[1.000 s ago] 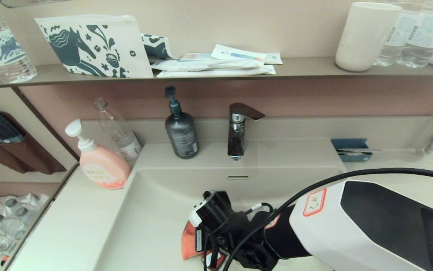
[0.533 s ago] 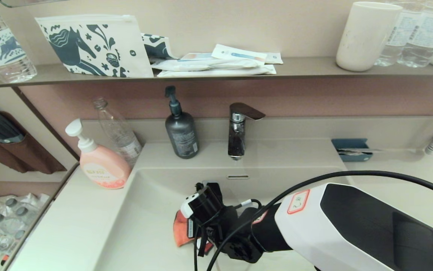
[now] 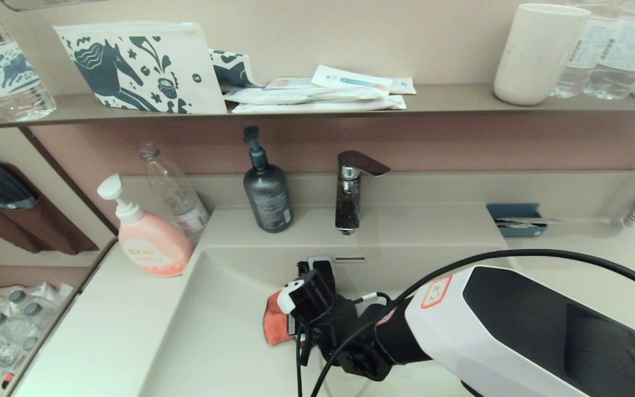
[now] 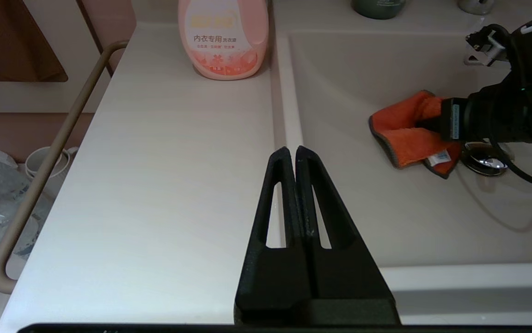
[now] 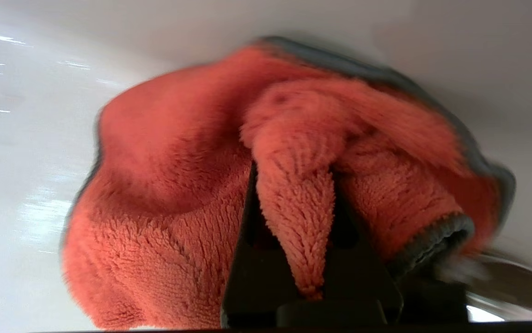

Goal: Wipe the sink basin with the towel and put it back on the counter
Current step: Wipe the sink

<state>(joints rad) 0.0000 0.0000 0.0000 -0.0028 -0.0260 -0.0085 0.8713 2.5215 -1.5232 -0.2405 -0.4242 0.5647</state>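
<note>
The orange-red towel (image 3: pixel 275 326) with grey edging lies pressed on the floor of the off-white sink basin (image 3: pixel 218 331), mostly hidden under my right wrist in the head view. My right gripper (image 5: pixel 293 185) is shut on a fold of the towel (image 5: pixel 164 194). From the left wrist view the towel (image 4: pixel 404 134) lies beside the chrome drain plug (image 4: pixel 483 162), its white tag showing. My left gripper (image 4: pixel 292 150) is shut and empty, hovering over the basin's left rim above the counter (image 4: pixel 164 175).
A pink soap bottle (image 3: pixel 149 237), a clear bottle (image 3: pixel 176 193), a dark pump bottle (image 3: pixel 266 196) and the faucet (image 3: pixel 350 190) line the back of the basin. A blue holder (image 3: pixel 513 218) sits at the right. My right arm's black cable (image 3: pixel 516 256) arcs over the basin.
My right gripper swept the towel left across the basin floor, then slid it back a little right and toward the back wall. The left arm has stayed still.
</note>
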